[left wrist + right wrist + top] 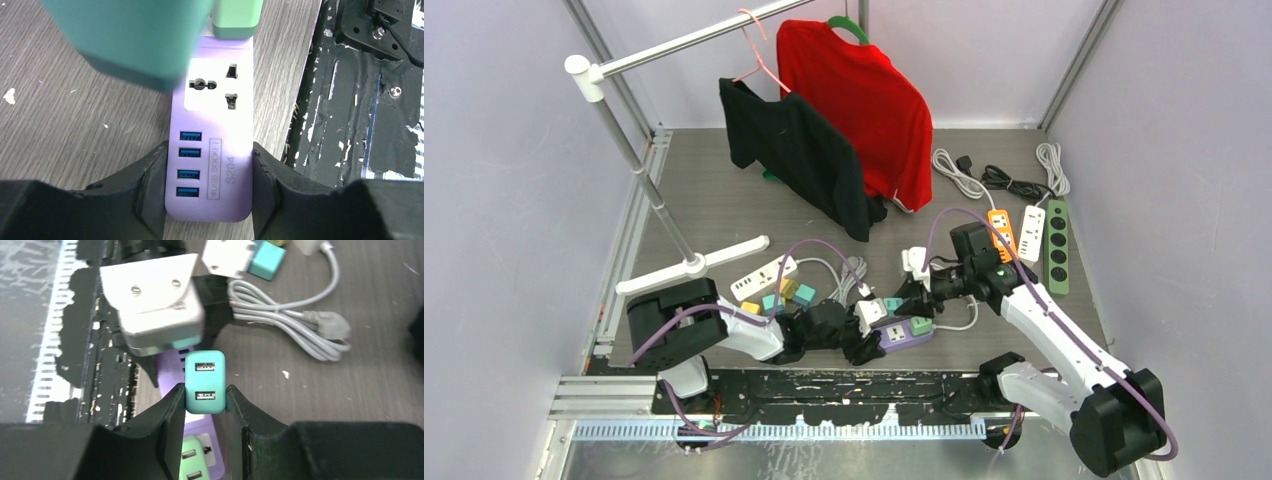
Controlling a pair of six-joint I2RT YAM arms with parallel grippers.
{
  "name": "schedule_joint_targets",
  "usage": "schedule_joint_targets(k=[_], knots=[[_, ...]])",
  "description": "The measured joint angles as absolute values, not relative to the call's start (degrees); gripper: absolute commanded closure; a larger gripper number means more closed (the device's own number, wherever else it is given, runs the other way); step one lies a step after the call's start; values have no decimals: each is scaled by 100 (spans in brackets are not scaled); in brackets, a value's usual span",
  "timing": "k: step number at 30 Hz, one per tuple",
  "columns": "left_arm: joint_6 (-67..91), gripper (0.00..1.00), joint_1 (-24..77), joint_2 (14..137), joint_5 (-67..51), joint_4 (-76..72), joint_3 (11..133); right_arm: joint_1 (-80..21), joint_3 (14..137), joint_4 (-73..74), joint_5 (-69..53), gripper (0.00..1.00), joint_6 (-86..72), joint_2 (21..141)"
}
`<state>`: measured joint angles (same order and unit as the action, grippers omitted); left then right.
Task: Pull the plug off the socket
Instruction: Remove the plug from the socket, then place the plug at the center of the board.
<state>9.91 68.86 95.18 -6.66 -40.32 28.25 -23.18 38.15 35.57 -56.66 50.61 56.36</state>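
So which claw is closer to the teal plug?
Right. The right claw is shut on the teal plug. The left claw grips the purple socket strip at its USB end, not touching the plug.

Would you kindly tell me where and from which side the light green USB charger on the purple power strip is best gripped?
From straight above, jaws closing on the two flat long sides of the light green USB charger. It stands upright in the purple power strip, ports up, so a vertical pull should lift it straight out. The left gripper clamps the strip's USB end.
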Motion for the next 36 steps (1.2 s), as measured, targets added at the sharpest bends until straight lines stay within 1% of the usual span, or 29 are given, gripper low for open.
schedule_joint_targets(k=[2,3,5,7,13,16,21,26,32,33,36], knots=[[1044,70,6886,9513,-650,-4032,2825,-2130,3837,3448,-5651,99,5000,5627],[1063,61,6886,9507,-631,-4023,2825,-2043,3837,3446,-5621,99,4987,5614],[1127,47,6888,9467,-580,-3968,2825,-1865,3833,3433,-5529,99,4890,5555],[1170,40,6888,9397,-513,-3850,2825,-1721,3809,3341,-5443,99,4652,5454],[1151,15,6888,9102,-231,-3153,2936,-930,3756,2753,-4906,99,3197,5286],[1135,9,6888,8986,-196,-2821,3079,-499,3837,2589,-4646,97,2486,5398],[1162,8,6888,8571,-193,-2473,3131,176,4145,2322,-4257,94,1404,5817],[1358,8,6888,7758,-84,-1837,3159,829,4541,2241,-4027,93,690,6427],[1802,7,6888,6567,165,-1013,3197,1299,5105,2346,-3870,91,215,7288],[1903,7,6888,6364,228,-926,3194,1372,5223,2397,-3874,91,137,7456],[2215,0,6888,5843,434,-821,3142,1643,5690,2567,-3944,91,-38,8143]])
